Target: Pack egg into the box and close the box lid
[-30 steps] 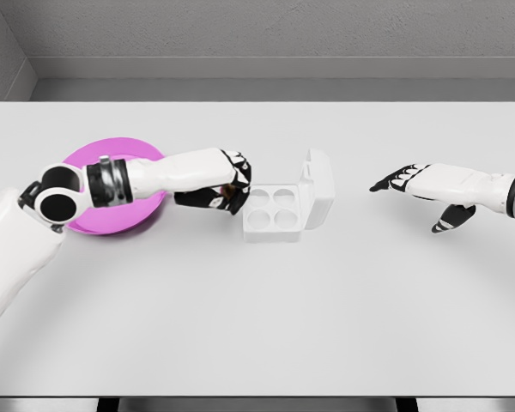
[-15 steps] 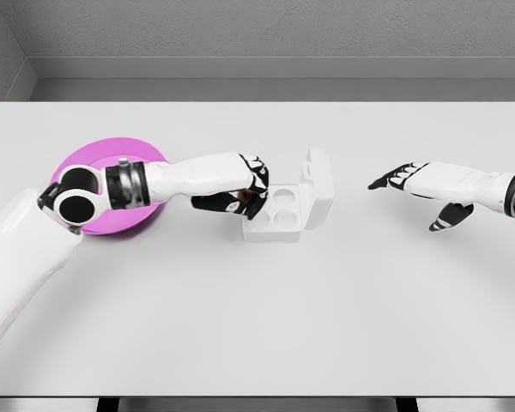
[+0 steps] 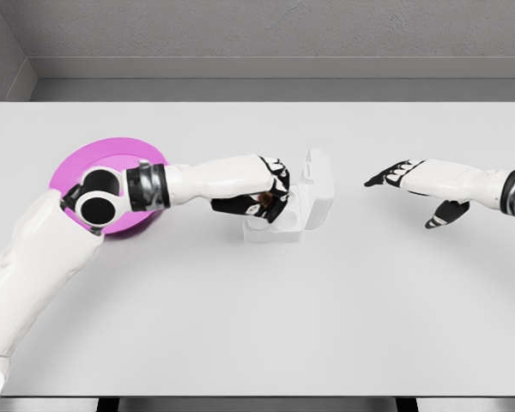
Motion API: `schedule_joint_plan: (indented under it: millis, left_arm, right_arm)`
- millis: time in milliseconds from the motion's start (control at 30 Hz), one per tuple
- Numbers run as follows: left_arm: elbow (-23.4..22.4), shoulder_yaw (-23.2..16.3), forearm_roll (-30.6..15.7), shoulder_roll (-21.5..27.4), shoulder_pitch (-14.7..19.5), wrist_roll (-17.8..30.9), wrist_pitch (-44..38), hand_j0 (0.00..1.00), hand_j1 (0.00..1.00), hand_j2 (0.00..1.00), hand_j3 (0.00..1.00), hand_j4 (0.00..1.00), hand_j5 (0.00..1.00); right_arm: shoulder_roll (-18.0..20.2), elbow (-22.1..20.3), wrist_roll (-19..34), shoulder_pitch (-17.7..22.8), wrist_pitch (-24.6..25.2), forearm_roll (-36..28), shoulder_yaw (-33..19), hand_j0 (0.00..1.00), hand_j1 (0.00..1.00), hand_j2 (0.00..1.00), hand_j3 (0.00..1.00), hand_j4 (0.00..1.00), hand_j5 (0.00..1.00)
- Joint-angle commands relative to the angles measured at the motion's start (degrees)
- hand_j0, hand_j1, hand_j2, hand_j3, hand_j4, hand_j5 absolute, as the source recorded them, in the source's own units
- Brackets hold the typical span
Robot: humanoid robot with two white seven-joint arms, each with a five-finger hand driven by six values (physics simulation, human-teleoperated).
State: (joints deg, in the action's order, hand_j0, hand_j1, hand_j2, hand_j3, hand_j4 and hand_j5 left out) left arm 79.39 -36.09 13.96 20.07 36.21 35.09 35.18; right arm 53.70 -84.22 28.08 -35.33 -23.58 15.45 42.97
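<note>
The left arm reaches across from the lower left, its hand [image 3: 259,196] curled over the small white open-lidded plastic box [image 3: 313,199], fingers closed around a small brown egg [image 3: 253,207]. The right hand [image 3: 421,187] hovers well right of that box, palm down, fingers loosely extended.

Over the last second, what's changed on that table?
The left hand, closed on a brown egg, has travelled right from beside the pink plate to over the open white box. The egg is not yet released. Box, its raised lid, plate and the open right hand have barely moved.
</note>
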Motion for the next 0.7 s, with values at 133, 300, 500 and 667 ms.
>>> schedule_joint_plan:
  millis: [133, 300, 500, 667]
  left_arm:
    - [-0.64, -0.56, -1.74, -0.38, 0.09, -0.09, -0.18, 0.15, 0.15, 0.15, 0.15, 0.15, 0.15]
    - [-1.52, -0.47, -4.56, -0.21, 0.09, -0.09, -0.18, 0.14, 0.14, 0.14, 0.14, 0.14, 0.14]
    - [-2.04, -0.3, -6.84, 0.32, -0.09, -0.09, -0.18, 0.14, 0.14, 0.14, 0.14, 0.14, 0.14]
    - [-3.54, -0.38, -9.92, 0.14, 0.0, -0.09, -0.18, 0.14, 0.14, 0.14, 0.14, 0.14, 0.14]
  right_arm:
    - [-0.61, 0.2, -0.05, 0.0, 0.11, -0.24, 0.27, 1.0, 1.0, 1.0, 1.0, 1.0, 1.0]
    - [-0.88, 0.28, -0.05, 0.09, 0.11, -0.24, 0.27, 1.0, 1.0, 1.0, 1.0, 1.0, 1.0]
    - [-0.97, 0.2, -0.05, 0.09, 0.11, -0.24, 0.27, 1.0, 1.0, 1.0, 1.0, 1.0, 1.0]
    - [-0.97, 0.2, -0.05, 0.0, 0.11, -0.24, 0.27, 1.0, 1.0, 1.0, 1.0, 1.0, 1.0]
